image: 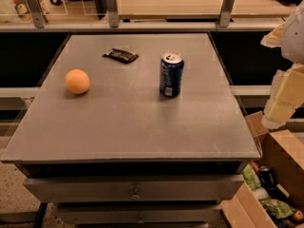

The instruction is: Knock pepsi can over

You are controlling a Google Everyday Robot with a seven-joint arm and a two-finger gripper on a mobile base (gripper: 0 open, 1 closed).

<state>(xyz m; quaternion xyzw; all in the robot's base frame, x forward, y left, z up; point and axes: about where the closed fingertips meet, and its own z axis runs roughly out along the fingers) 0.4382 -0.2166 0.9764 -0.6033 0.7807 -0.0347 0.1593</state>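
The pepsi can, dark blue with a silver top and white markings, stands upright on the grey table, right of the middle. My gripper is at the right edge of the view, off the table's right side and well to the right of the can. It is pale and cream-coloured and hangs beside the table, not touching anything.
An orange ball lies on the table's left side. A flat dark snack packet lies near the far edge. A cardboard box with cans and packets stands on the floor at the lower right. Railings and another table are behind.
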